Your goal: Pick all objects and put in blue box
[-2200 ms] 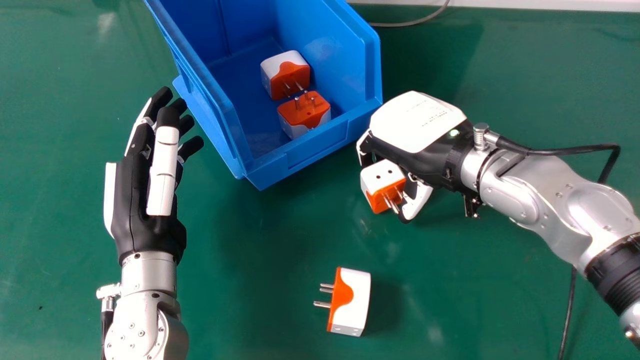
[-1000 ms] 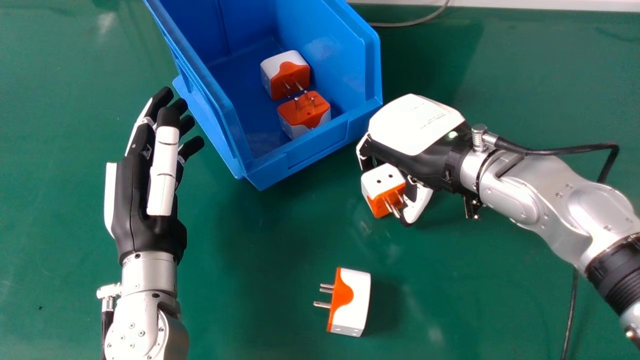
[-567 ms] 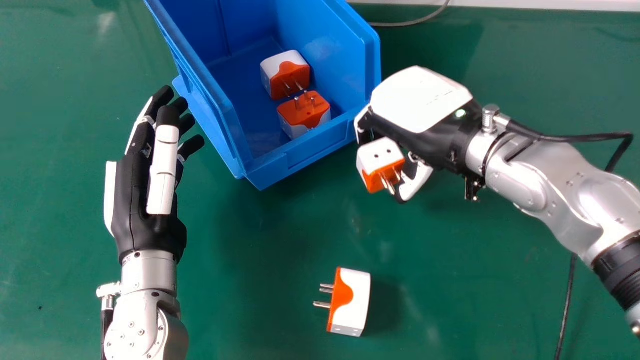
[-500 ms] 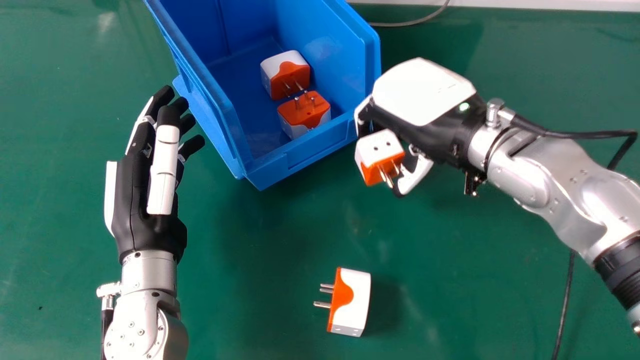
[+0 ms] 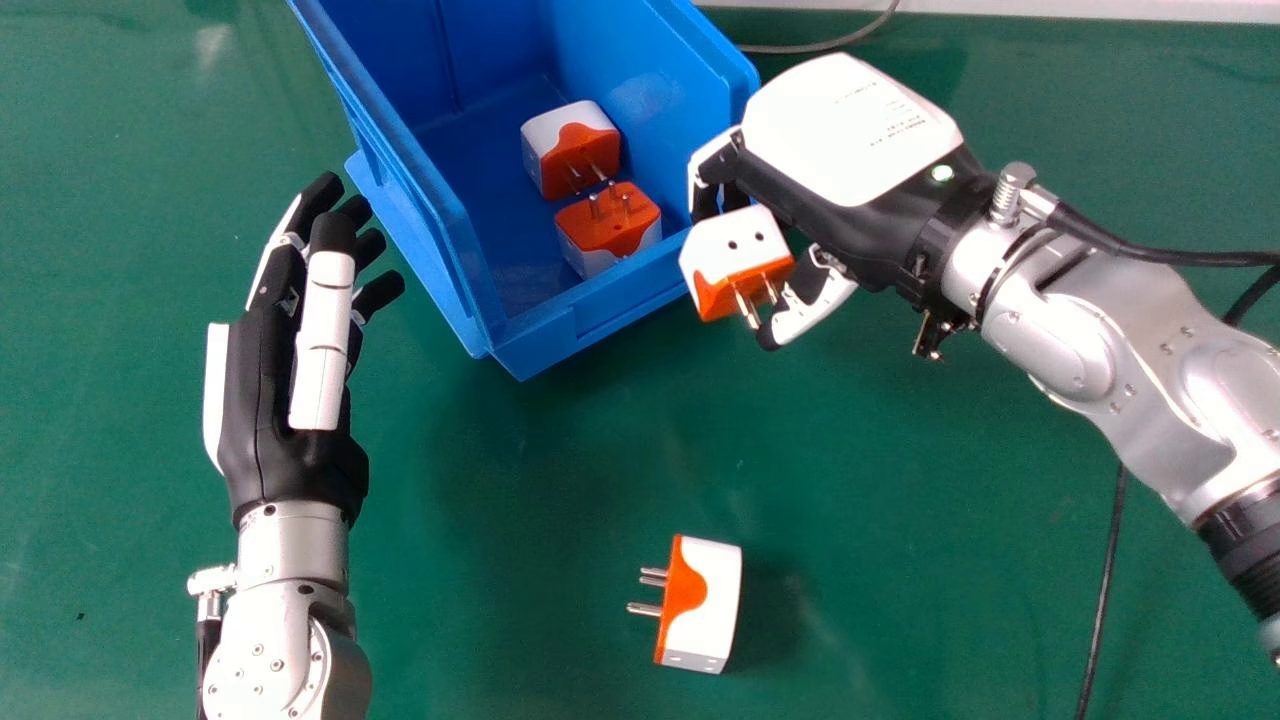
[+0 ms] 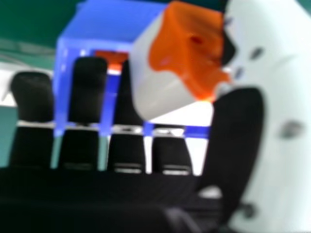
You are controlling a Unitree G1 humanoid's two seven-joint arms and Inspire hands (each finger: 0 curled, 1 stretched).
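In the head view, an orange-and-white adapter (image 5: 735, 255) has been lifted and carried farther from the robot, up to the near right corner of the blue box (image 5: 610, 322). It is pinched between the thumb and the curled fingers of the right hand (image 5: 850, 130), its pins pointed back towards the robot. Whether the box rim is touched cannot be told. In the right hand view, the box is seen just beyond the fingers.

By this the third adapter is judged to be nearly delivered: two plugs (image 5: 570, 145) are already held inside, and one loose adapter (image 5: 705, 605) is left to be fetched. A shift to the left over the rim seems to be called for before release; if the height is misjudged, the rim could be struck by the pins or fingers.

The left hand (image 5: 300, 460) is held idle, fingers extended, left of the box. Everything is carried by a green bench (image 5: 500, 560), its surface lightly scuffed. It is bordered at the far side by a pale strip (image 5: 1000, 10), near which a thin grey cable (image 5: 830, 44) is laid.
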